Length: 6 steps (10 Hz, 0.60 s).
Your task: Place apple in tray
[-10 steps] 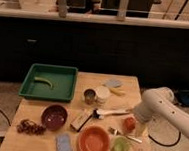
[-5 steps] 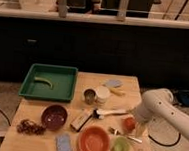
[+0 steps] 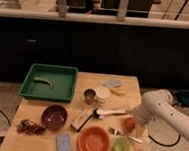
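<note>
The apple (image 3: pixel 129 124) lies on the bench (image 3: pixel 129 86) near its right front corner, right against the tip of the tool (image 3: pixel 136 128). It is on the side of the tool that faces the bench's middle. Whether the two touch cannot be told.

The wooden bench carries everything else. The green tray (image 3: pixel 51 67) sits at its far left corner, well apart from the apple, with one curved yellow-green piece (image 3: pixel 43 81) lying inside it. The white arm (image 3: pixel 158 103) comes in from the right and bends down over the bench's right edge. It ends in the tool, which points down at the bench beside the apple. The tool stands spread wide and has hold of nothing.

The orange bowl (image 3: pixel 93 141) sits at the front edge, near the apple. The purple bowl (image 3: pixel 54 116) is left of it, in front of the tray. A pale green cup (image 3: pixel 120 146) stands between the orange bowl and the tool, just in front of the apple.
</note>
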Tool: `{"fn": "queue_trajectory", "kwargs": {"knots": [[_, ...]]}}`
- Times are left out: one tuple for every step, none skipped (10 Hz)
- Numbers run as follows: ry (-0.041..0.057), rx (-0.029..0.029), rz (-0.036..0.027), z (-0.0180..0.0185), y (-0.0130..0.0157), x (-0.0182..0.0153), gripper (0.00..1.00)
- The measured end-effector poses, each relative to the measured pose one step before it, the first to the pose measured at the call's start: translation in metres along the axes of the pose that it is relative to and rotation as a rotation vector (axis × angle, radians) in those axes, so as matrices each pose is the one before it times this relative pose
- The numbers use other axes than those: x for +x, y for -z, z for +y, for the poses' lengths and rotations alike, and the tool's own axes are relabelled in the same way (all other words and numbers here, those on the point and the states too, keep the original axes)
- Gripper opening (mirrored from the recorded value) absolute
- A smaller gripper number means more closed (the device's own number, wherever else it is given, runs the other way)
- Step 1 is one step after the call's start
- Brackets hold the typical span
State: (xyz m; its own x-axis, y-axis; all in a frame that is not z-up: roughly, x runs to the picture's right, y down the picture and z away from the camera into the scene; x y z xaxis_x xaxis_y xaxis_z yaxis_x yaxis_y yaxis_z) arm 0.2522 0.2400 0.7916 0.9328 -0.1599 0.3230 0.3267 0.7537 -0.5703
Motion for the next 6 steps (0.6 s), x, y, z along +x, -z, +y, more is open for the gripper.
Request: {"fn": "queue_trajectory", "kwargs": {"knots": [[0.00708, 0.00137, 0.00007, -0.00023, -0.00138, 0.00007, 0.8], [0.00805, 0.00006, 0.00131, 0.00047, -0.00133, 0.00055, 0.8], [0.00606, 0.00079, 0.00015, -0.00015, -0.00128, -0.00007, 0.8], [0.00202, 0.00106, 0.00075, -0.00001, -0.00022, 0.00028, 0.8], [0.00794, 0.0015, 0.0014, 0.00032, -0.00092, 0.00064, 0.8], [0.00657, 0.00044, 0.00028, -0.00008, -0.00121, -0.0002, 0.8]]}}
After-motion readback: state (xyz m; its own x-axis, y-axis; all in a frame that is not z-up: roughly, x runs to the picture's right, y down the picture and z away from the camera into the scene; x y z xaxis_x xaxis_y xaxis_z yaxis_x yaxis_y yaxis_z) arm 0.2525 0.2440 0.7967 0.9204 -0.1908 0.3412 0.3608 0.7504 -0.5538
